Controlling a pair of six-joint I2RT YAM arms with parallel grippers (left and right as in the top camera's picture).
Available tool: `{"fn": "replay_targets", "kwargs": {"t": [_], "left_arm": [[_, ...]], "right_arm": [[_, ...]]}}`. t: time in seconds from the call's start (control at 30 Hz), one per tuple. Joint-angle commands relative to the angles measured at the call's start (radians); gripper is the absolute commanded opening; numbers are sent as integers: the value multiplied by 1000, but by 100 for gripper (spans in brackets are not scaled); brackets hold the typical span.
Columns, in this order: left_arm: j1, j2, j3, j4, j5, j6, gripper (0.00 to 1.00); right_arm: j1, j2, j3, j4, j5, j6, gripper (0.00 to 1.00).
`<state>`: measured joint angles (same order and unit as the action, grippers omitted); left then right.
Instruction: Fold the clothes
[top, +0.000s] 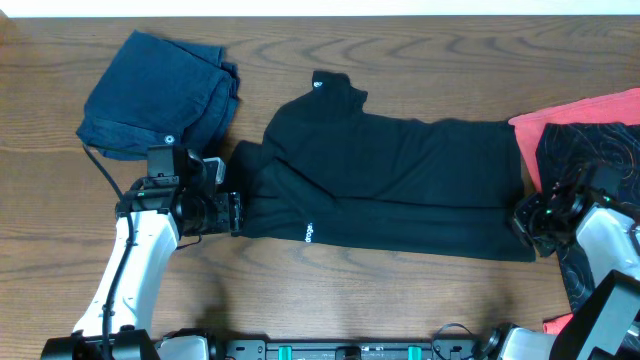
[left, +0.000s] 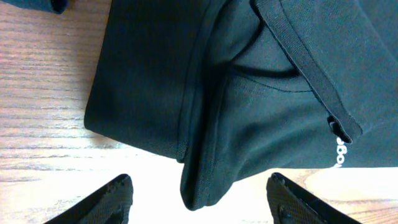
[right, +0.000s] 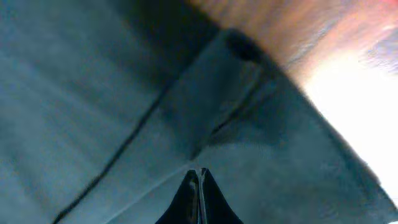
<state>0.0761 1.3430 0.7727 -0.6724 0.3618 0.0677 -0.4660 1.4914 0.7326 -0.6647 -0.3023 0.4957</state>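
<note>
Left wrist view: we've got the left jaws standing wide apart just short of the black T-shirt (left: 249, 93), at its sleeve hem. Our right jaws are pressed together at its near right corner. The shirt lies spread across the middle of the worktop (top: 400, 295), with a blue garment (top: 160, 95) to its far left and a red garment (top: 590, 108) to its right.

The right wrist view is blurred, so whether the closed right gripper (right: 199, 180) pinches the black T-shirt (right: 112, 93) cannot be told, and from overhead that gripper covers the shirt's right edge just behind the near right corner. The red garment (top: 580, 108) and the dark patterned garment (top: 590, 160) run off the overhead view's right edge, the latter partly under the right arm (top: 610, 250). In the left wrist view the fingers (left: 109, 202) of the left gripper (left: 199, 177) are cut off at the bottom edge, and the white print (left: 340, 155) is too small to read.
</note>
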Motion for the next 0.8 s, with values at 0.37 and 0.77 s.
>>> {"fn": "replay_targets", "kwargs": {"t": [0.37,0.77], "left_arm": [[2,-4,10,6,-8,-2,71],[2,-4,10,7,-3,-2,71]], "right_arm": [[9,-6,-175,365,3,207,1],[8,-12,-172,724,-375,76,1]]}}
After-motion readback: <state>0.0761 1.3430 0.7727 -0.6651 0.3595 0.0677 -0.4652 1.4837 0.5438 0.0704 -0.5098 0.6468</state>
